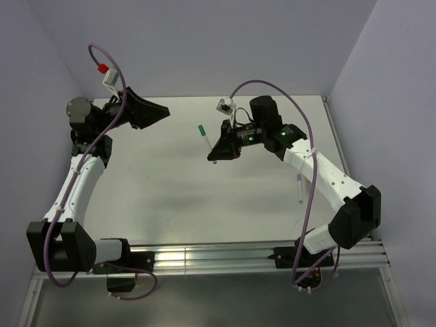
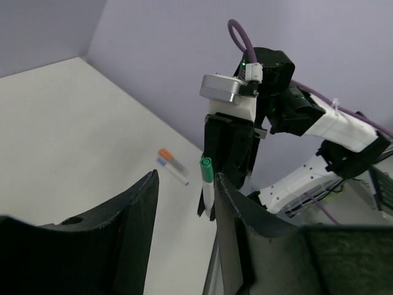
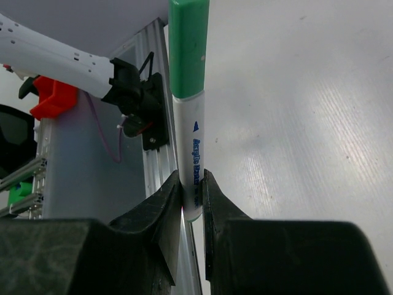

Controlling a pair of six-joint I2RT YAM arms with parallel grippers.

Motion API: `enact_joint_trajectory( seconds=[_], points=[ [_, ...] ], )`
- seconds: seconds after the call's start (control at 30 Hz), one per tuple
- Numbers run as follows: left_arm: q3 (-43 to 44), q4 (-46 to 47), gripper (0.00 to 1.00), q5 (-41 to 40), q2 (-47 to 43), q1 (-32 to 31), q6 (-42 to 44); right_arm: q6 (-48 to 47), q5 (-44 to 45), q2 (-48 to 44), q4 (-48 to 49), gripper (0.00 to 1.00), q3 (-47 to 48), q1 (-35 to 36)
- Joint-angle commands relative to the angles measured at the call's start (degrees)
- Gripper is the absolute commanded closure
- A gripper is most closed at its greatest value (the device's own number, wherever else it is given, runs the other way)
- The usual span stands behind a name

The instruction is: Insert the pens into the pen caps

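Green catches our eye first: the green cap (image 3: 188, 49) sits on the end of a white pen (image 3: 191, 123), and that pen is pinched between the right fingers (image 3: 161, 212). We see them closed down to the width of the pen, one on each side of it. They grip its bare tail end, while most of its length and the whole cap stick out past the tips. Blue lettering (image 3: 198, 157) runs along it just above the grip.

From overhead we place this pen over the middle of the bench (image 1: 170, 191), a little toward the far edge. Its long axis runs roughly from near edge to far edge, leaning slightly left, and the capped end points at the far edge. It is held up clear of the surface.

Over to the left fingers (image 2: 132, 215): partly open and empty. We find them near the far left corner, aimed across toward the right arm (image 2: 344, 126), and through their gap we look right at the capped pen.

One more for us: a second pen (image 2: 174, 167) lies flat on the bench close to the right edge, well apart from both sets of fingers. Its long axis runs near edge to far edge, with a patch of blue at the end facing the far edge; an orange-tipped pen lies beside it. We cannot tell whether that blue is a cap.
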Motion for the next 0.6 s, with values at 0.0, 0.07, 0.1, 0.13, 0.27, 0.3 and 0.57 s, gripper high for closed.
enact_joint_trajectory(
  seconds=[0.0,0.07,0.1,0.13,0.27,0.3,0.57],
  points=[
    [-5.9,26.7,0.53,4.7,0.0,0.1,-16.3,3.2,2.6,0.5,8.7,1.00,-0.3,2.0],
    [-8.8,28.1,0.52,2.6,-0.7,-0.1,-16.1,6.0,1.8,2.8,11.5,1.00,-0.1,2.9],
    [-9.1,29.3,0.51,2.4,-0.5,-0.1,-16.2,7.3,1.1,3.2,12.9,1.00,-0.3,3.3],
    [-9.5,30.1,0.51,2.2,0.0,-0.1,-16.7,8.9,1.0,3.7,15.0,1.00,-0.3,3.6],
    [-11.4,35.6,0.45,-0.1,0.2,-0.4,-20.5,10.7,0.7,6.4,16.2,1.00,1.1,6.6],
    [-12.9,36.9,0.44,-0.9,0.0,-0.8,-21.3,10.9,0.7,6.6,16.4,1.00,1.4,7.0],
    [-14.2,33.2,0.37,-2.4,-1.1,-4.0,-18.3,11.3,0.2,6.6,16.6,1.00,1.9,9.2]
  ],
)
